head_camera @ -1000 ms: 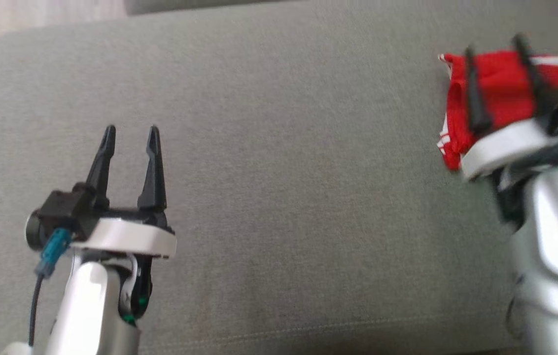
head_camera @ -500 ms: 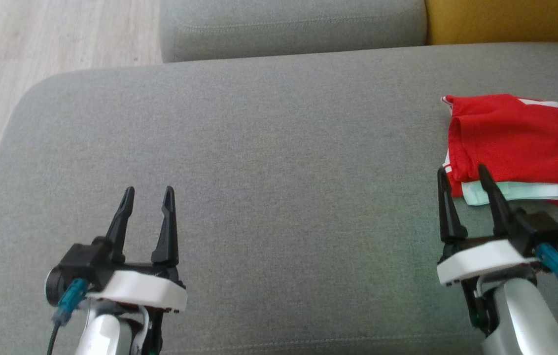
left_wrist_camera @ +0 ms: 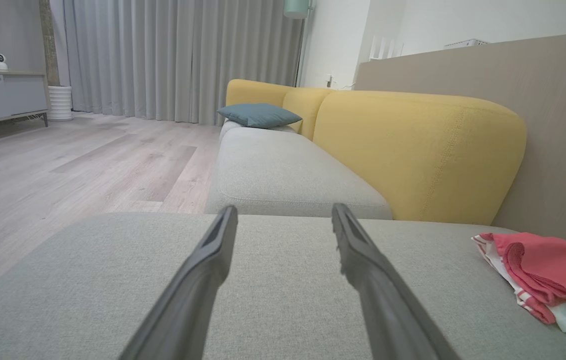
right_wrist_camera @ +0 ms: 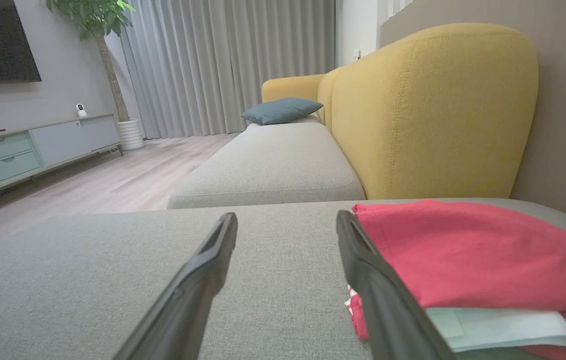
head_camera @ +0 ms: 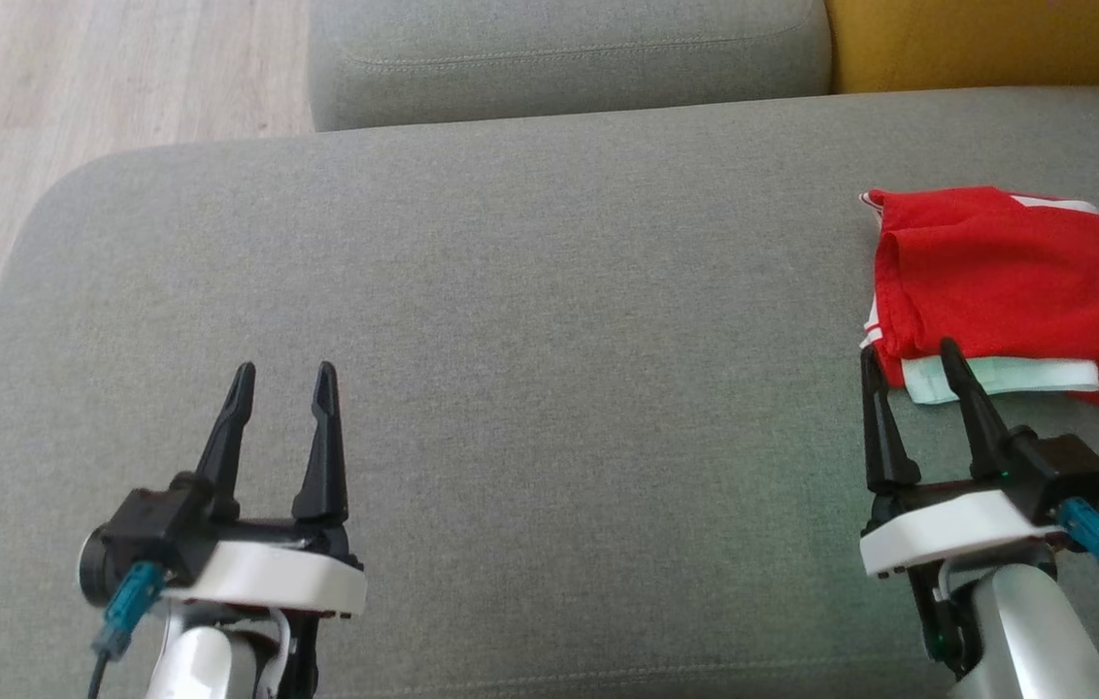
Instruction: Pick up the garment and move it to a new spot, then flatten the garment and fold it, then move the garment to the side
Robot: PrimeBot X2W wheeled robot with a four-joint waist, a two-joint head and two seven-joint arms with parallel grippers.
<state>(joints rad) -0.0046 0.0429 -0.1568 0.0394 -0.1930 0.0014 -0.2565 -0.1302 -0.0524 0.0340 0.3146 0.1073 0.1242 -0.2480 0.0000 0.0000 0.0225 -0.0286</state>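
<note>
The garment is red with white stripes and a pale band, folded into a compact pile at the right side of the grey sofa cushion. It also lies at the right edge of the left wrist view as the garment, and fills the right of the right wrist view as the garment. My right gripper stands open just in front of the pile's near left corner, empty, fingertips close to the fabric. My left gripper is open and empty at the lower left, far from the garment.
A second grey seat cushion lies beyond the one in front of me, with a yellow backrest to its right. Wooden floor shows past the cushion's left edge. A blue pillow rests far down the sofa.
A second ago the right gripper hung over the garment; it has pulled back towards me and now stands clear in front of it. The head view has shifted upward. The garment lies still.
</note>
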